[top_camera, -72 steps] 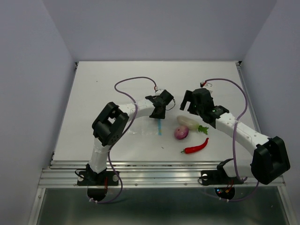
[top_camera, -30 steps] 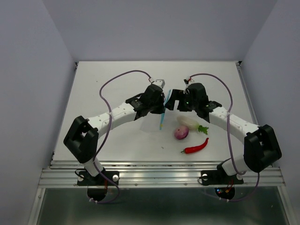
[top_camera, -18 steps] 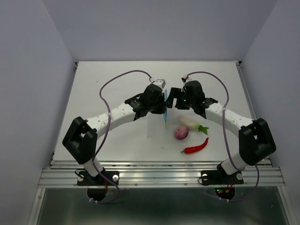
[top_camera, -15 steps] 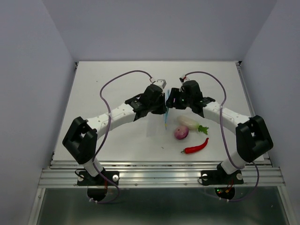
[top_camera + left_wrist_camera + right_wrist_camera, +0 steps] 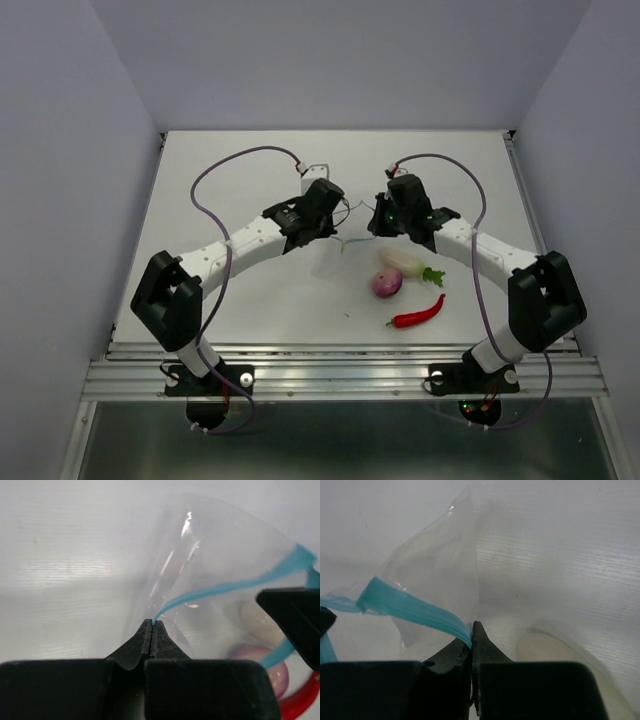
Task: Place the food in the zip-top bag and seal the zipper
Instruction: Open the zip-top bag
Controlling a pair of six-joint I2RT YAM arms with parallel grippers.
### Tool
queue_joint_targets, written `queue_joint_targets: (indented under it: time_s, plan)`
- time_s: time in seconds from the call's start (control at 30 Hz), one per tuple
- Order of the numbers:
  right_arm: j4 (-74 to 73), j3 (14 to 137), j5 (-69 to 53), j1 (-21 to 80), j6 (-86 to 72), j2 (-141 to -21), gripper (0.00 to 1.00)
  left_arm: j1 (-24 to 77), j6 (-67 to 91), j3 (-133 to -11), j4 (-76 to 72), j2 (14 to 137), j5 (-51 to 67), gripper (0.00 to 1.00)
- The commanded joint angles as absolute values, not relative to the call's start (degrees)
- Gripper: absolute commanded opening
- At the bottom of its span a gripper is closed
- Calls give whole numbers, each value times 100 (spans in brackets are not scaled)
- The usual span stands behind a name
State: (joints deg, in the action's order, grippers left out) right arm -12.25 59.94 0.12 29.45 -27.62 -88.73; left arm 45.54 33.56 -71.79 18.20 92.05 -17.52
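Since half a second back my two grippers have drawn apart, and the right gripper [image 5: 472, 632], spread a moment ago, is now pinched on the zipper [image 5: 410, 607]. The zip-top bag [image 5: 210, 545] hung flat between them then; now its mouth is pulled wide.

Working outward from my end, the chili [image 5: 418, 313] lies nearest the bases, just in front of the onion [image 5: 387, 283] and to its right. The radish [image 5: 405, 262] lies just behind the onion, close against it, leaves to the right. All three rest on the table [image 5: 230, 170], outside the bag.

Behind the onion and to its left, the bag is held up between the two grippers; I cannot tell whether its lower edge touches the table. The left gripper [image 5: 152, 628] is pressed together on the other lip of the blue strip, farther left of the onion. The right gripper sits straight behind the onion.
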Motion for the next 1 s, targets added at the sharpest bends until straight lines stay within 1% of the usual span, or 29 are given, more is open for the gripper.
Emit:
queue_joint_targets:
  time_s: [0.0, 0.13, 0.23, 0.47, 0.53, 0.67, 0.7, 0.77, 0.8, 0.83, 0.87, 0.93, 0.97]
  plan:
    - [-1704, 6187, 632, 2971, -2295, -8491, 4, 4290, 3612, -7567, 2794, 9026, -3207, 0]
    - [-2056, 6354, 1211, 2971, -1794, -8297, 5, 3956, 3700, -7559, 3190, 8974, -3708, 0]
    - [-2337, 6503, 1931, 2971, -1696, -8192, 4, 3753, 3726, -7559, 3409, 8903, -3937, 0]
    - [-2531, 6776, 2495, 2971, -1609, -8121, 4, 3718, 3709, -7831, 3709, 8868, -4341, 0]
    - [-2575, 6838, 2453, 2971, -1573, -8156, 4, 3718, 3595, -7796, 3613, 8842, -4202, 0]
    - [-2523, 6943, 1505, 2971, -1538, -8270, 10, 3858, 2972, -7419, 2744, 8614, -3219, 0]
    - [-2383, 6935, 998, 2971, -1555, -8314, 11, 3989, 2858, -7331, 2316, 8491, -2721, 0]
    - [-2216, 6917, 286, 2971, -1582, -8358, 26, 4095, 2611, -7163, 1857, 8411, -2122, 0]
    - [-2110, 6952, 107, 2971, -1704, -8402, 41, 4157, 2593, -7154, 1811, 8359, -2066, 0]
    - [-2092, 6996, 1, 2971, -1783, -8420, 49, 4166, 2628, -7172, 1811, 8367, -2057, 0]
    - [-2074, 7057, -235, 2971, -1845, -8437, 62, 4175, 2637, -7181, 1811, 8376, -2065, 0]
    - [-1943, 7154, -710, 2971, -1933, -8377, 82, 4175, 2680, -7207, 1837, 8420, -2232, 0]
    - [-1881, 7180, -895, 2971, -1951, -8341, 87, 4175, 2724, -7242, 1880, 8455, -2285, 0]
